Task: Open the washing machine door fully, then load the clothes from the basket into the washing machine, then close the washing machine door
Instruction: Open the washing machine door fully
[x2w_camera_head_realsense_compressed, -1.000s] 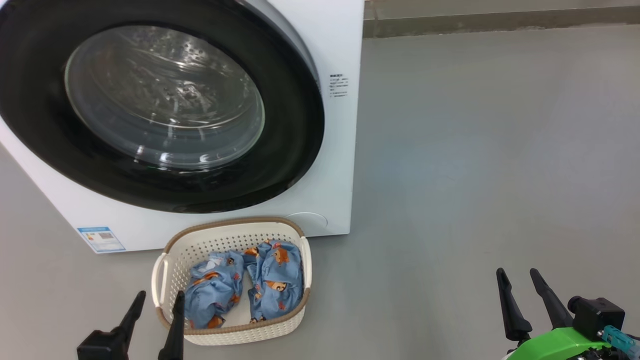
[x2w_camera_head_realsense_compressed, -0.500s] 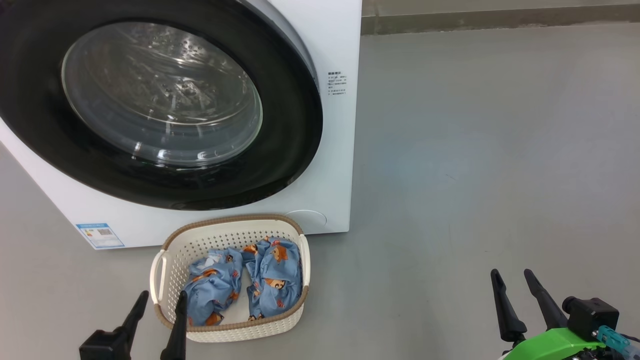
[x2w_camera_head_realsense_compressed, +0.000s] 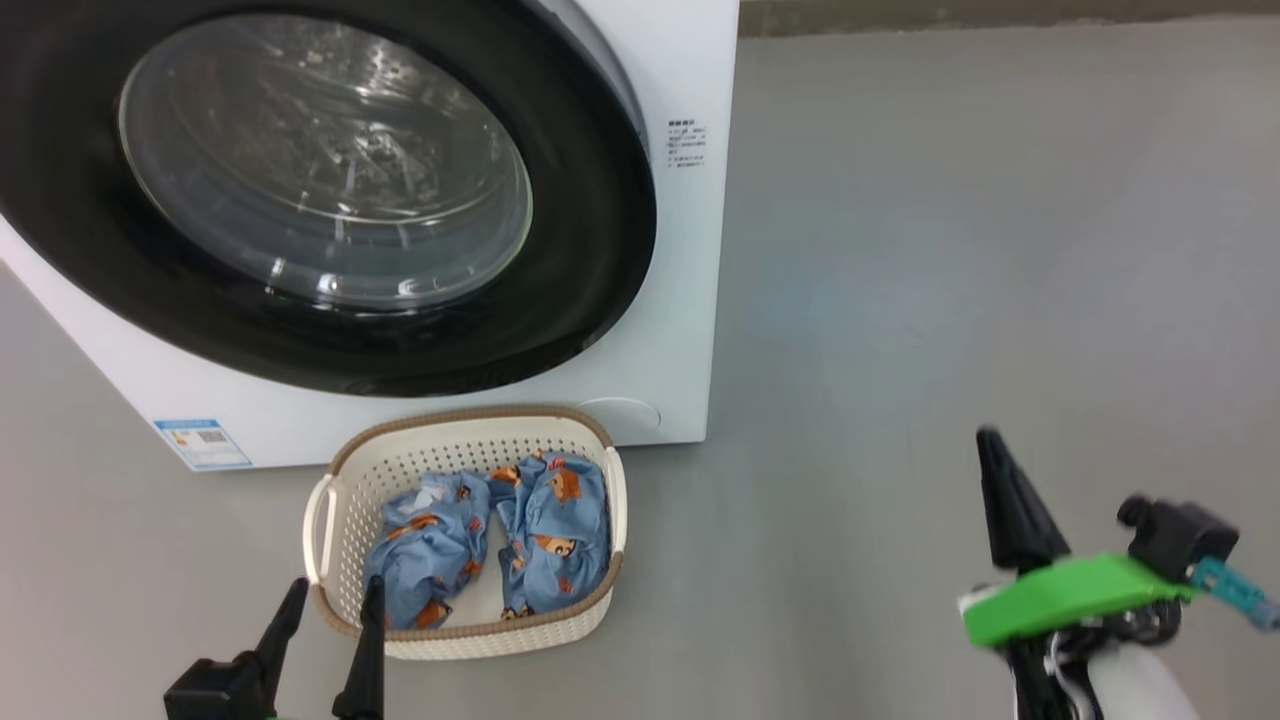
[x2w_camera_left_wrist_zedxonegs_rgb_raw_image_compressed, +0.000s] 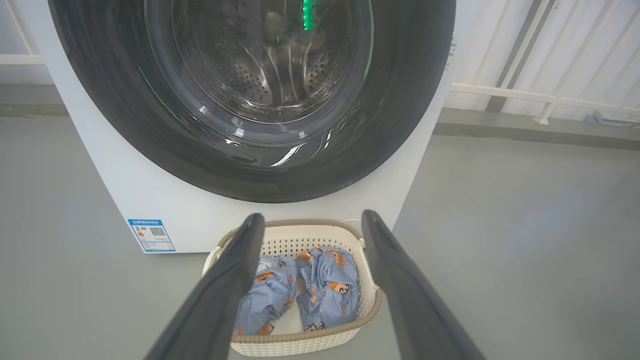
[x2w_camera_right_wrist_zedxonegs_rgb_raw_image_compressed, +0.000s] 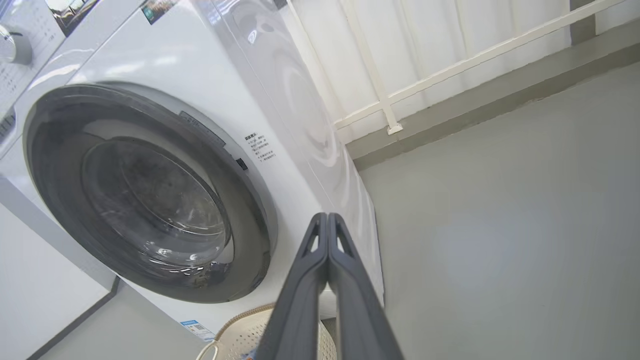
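Washing machine door (x2w_camera_head_realsense_compressed: 325, 190), large and round, wide glossy black rim around a clear bulging glass bowl: we note it standing slightly ajar at the front of the big white boxy front-loading washing machine (x2w_camera_head_realsense_compressed: 685, 300). Through the glass we make out the perforated steel drum (x2w_camera_left_wrist_zedxonegs_rgb_raw_image_compressed: 240, 80). A small blue label sticker (x2w_camera_head_realsense_compressed: 203, 443) sits at the machine's lower left corner.

On the grey floor (x2w_camera_head_realsense_compressed: 950, 250), just in front of the machine and below the door, stands the small cream-white perforated plastic basket (x2w_camera_head_realsense_compressed: 465, 462) with a brown woven-look rim. In it we see the clothes (x2w_camera_head_realsense_compressed: 428, 555), two light blue bundles printed with orange-brown bears, side by side and touching.

Left gripper (x2w_camera_head_realsense_compressed: 335, 582) hovers at the basket's near left corner, its dark fingers spread apart, holding nothing. Right gripper (x2w_camera_head_realsense_compressed: 988, 438) is well to the right of the basket, over bare floor, fingers pressed together on nothing; we find it blurred in the head view.
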